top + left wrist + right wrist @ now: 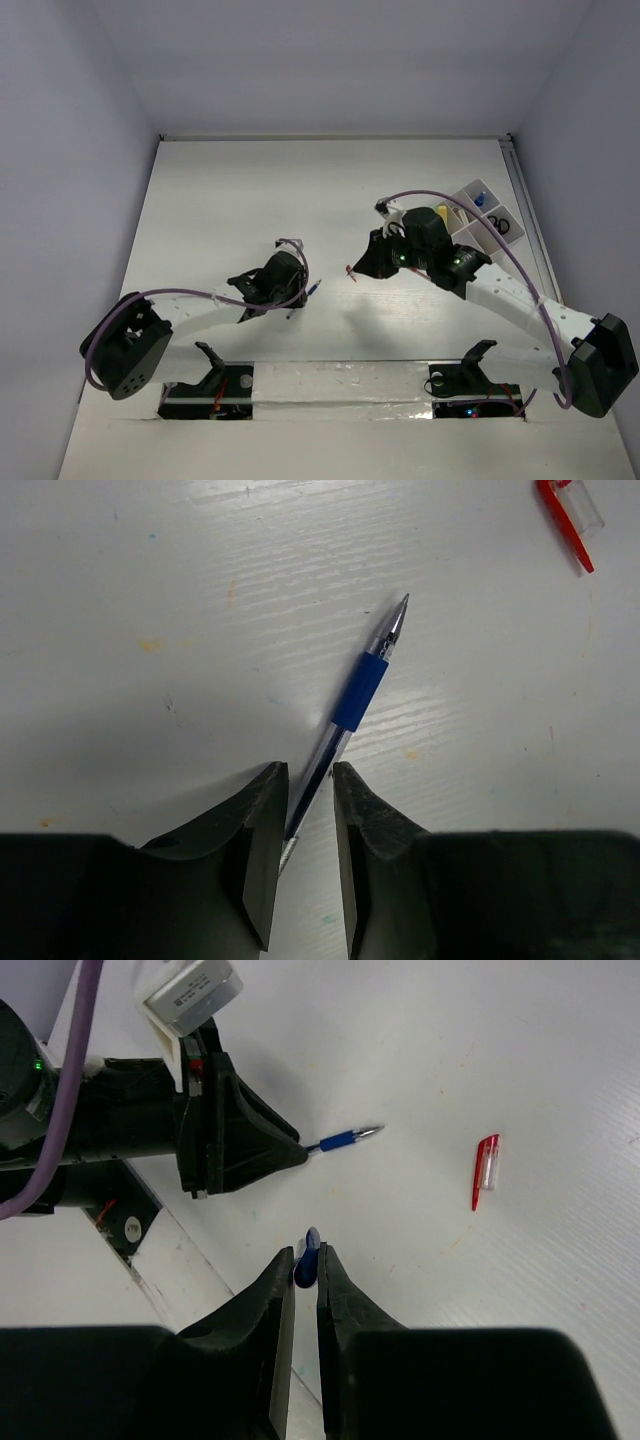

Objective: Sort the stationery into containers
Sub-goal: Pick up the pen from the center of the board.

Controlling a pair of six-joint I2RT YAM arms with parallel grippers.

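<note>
Blue pen sits mid-frame in the left wrist view. It looks light, stiff and kinda slick, so I'd pinch the clear barrel behind the rubber sleeve, where the left gripper has its jaws nearly together around it (can't tell if they're biting). Right gripper is clamped on a small blue piece; organiser tray is upper right in the top view, open table between.
</note>
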